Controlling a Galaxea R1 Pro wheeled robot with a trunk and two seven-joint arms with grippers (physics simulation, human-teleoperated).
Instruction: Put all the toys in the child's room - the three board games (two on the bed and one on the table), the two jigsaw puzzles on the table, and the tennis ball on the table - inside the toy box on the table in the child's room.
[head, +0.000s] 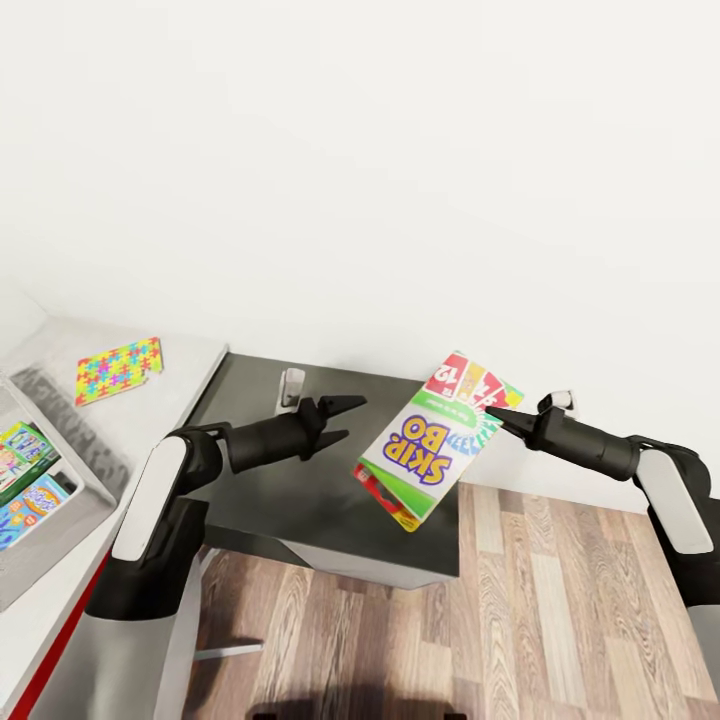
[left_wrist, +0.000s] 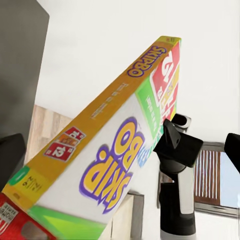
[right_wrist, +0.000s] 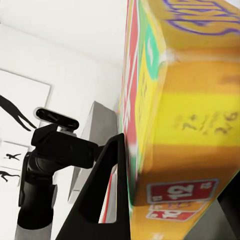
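A Skip-Bo board game box hangs tilted in the air over the dark grey surface's right corner, with my right gripper shut on its upper right edge. In the right wrist view the box's yellow side sits between the fingers. My left gripper is open, a short way left of the box and not touching it. The left wrist view looks at the box face and the right gripper behind it. The grey toy box at far left holds colourful boxes. A multicoloured jigsaw puzzle lies beside it.
The toy box and puzzle rest on a white table with a red front edge at left. A dark grey surface lies under my left gripper, with wooden floor in front and a white wall behind.
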